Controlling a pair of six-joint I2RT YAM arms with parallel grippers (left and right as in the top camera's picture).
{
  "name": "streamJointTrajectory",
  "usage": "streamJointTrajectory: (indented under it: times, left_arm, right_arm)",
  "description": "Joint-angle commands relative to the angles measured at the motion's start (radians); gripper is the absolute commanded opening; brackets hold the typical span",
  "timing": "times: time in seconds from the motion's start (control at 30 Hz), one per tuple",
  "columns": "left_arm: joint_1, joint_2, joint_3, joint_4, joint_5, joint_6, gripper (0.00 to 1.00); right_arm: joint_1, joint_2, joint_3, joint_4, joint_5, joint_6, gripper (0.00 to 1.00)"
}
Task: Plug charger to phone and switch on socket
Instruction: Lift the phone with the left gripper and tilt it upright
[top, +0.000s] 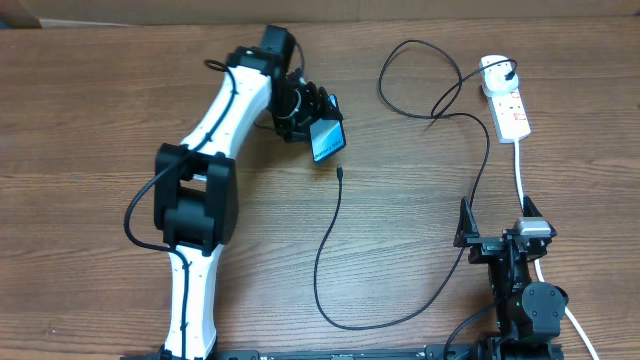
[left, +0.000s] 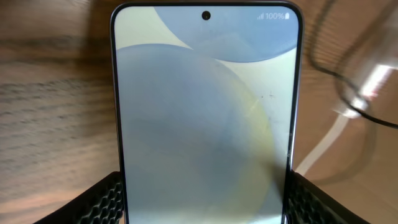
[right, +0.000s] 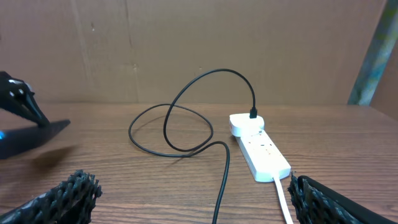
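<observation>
My left gripper (top: 318, 122) is shut on the phone (top: 328, 140) and holds it tilted above the table, its lit light-blue screen filling the left wrist view (left: 205, 112). The charger cable (top: 330, 250) lies in a long loop on the table. Its small connector tip (top: 341, 171) rests just below the phone, apart from it. Its plug (top: 497, 72) sits in the white socket strip (top: 508, 104) at the back right, which also shows in the right wrist view (right: 260, 149). My right gripper (top: 497, 228) is open and empty, near the front right, short of the strip.
The strip's thick white cord (top: 523, 175) runs down toward the right arm's base. The charger cable (right: 221, 180) crosses the table. A cardboard wall (right: 186, 43) stands behind the table.
</observation>
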Motion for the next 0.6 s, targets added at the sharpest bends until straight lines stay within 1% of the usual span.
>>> streamJointTrajectory:
  times: [0.0,0.3,0.57]
  left_arm:
    - [0.035,0.000,0.032,0.001,0.267,-0.010,0.61]
    - [0.086,0.000,0.032,0.001,0.545,-0.014,0.62]
    - [0.102,0.000,0.032,0.006,0.719,-0.014,0.63]
  right_arm:
    - [0.003,-0.008,-0.010,0.005,0.006,-0.001,1.00]
    - [0.003,-0.008,-0.010,0.005,0.006,-0.001,1.00]
    - [0.003,-0.008,-0.010,0.005,0.006,-0.001,1.00]
